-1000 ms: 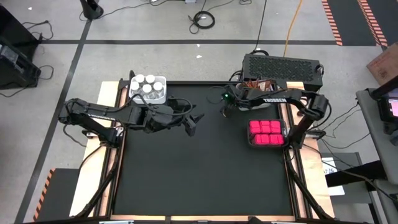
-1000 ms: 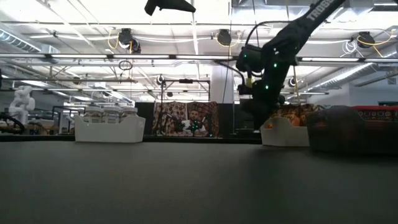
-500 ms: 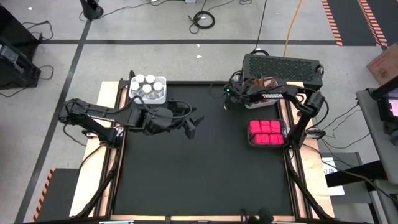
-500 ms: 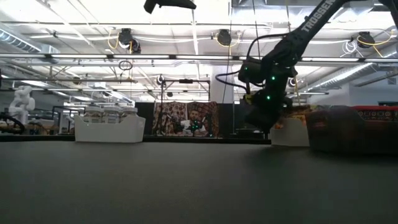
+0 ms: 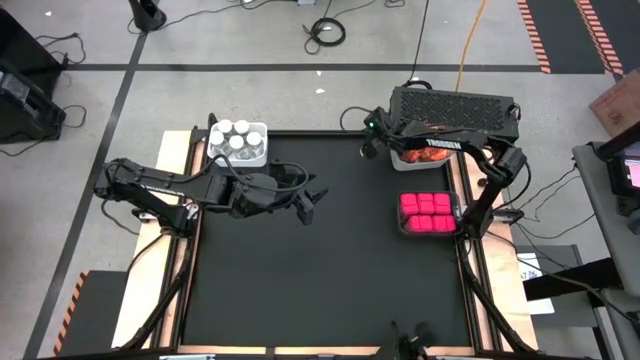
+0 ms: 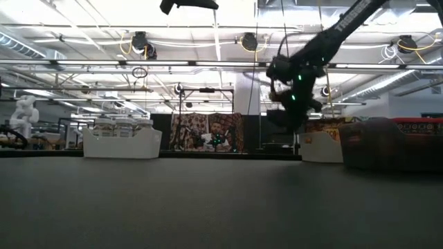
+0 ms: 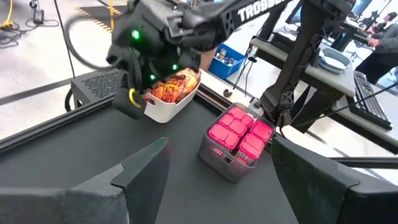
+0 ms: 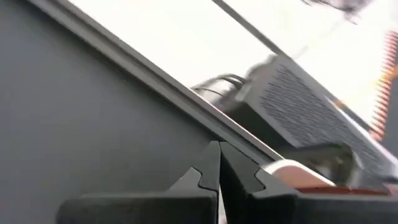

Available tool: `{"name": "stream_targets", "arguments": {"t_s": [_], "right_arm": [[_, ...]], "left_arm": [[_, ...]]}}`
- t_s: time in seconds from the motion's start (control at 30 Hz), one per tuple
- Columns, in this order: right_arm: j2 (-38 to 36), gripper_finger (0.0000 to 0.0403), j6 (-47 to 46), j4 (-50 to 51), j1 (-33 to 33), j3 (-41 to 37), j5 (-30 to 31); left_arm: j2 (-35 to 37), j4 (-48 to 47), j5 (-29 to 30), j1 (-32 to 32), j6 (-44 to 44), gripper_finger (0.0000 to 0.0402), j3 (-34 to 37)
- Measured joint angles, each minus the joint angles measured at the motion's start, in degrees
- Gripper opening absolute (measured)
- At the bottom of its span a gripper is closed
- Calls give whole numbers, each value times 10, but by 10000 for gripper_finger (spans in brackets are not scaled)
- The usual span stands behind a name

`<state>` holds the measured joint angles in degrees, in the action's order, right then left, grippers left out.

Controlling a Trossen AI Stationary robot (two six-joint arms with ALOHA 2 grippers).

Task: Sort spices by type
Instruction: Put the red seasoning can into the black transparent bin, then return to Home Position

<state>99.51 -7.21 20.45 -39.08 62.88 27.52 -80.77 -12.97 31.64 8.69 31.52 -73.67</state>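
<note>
Sachets [image 7: 171, 87] now lie in the white bin [image 7: 163, 109], jars [image 5: 238, 138] and pink boxes [image 5: 428, 212] in theirs. Your right gripper [image 8: 219, 168], pressed together and empty, has lifted off that bin; left gripper [image 7: 217, 174] hovers spread mid-table. Sorting looks finished.

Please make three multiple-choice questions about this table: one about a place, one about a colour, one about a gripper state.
1. Where is the white bin of jars?
A. far left corner of the mat
B. near right corner
C. mat centre

2. What colour are the cube boxes in the dark bin?
A. green
B. bright pink
C. white

3. How are the right gripper fingers?
A. wide open
B. holding a jar
C. shut, nothing between them

Answers: 1 A, the high view shows it at the mat's far left corner. 2 B, they are pink in the high and left wrist views. 3 C, the right wrist view shows the fingers pressed together.
</note>
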Motion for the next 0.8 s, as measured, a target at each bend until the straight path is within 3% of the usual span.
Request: {"name": "stream_targets", "arguments": {"t_s": [0.27,0.57,0.8], "right_arm": [[-98,0,6,58,51,88,-166],[-284,0,1,91,161,82,-352],[-433,0,-64,45,257,-1,-363]], "left_arm": [[44,-3,7,5,-56,283,0],[140,-93,26,3,-98,283,2],[231,-100,-17,3,-95,283,101]]}}
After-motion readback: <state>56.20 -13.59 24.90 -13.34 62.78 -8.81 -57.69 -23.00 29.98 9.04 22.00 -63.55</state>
